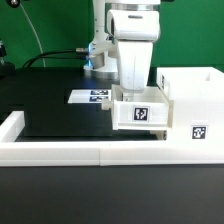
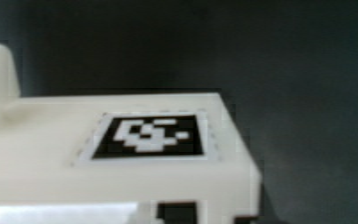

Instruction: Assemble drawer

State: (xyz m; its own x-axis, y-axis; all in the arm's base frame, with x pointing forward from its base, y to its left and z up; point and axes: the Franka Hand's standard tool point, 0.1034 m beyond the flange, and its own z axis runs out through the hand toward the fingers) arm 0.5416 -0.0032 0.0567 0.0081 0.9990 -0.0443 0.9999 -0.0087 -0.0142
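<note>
A small white drawer tray with a black-and-white tag on its front sits directly under my gripper. The fingers reach down into it and appear shut on its wall, though the tips are hidden. The tray's right side touches the white box shell, which stands at the exterior view's right and carries its own tag. In the wrist view the tray's tagged face fills the frame very close up, and the gripper shows only as dark shapes at the picture's edge. The second tray is not in view.
The marker board lies on the black table behind the tray, toward the exterior view's left. A long low white rail edges the table's front and turns up at its left end. The arm's base and cables stand at the back.
</note>
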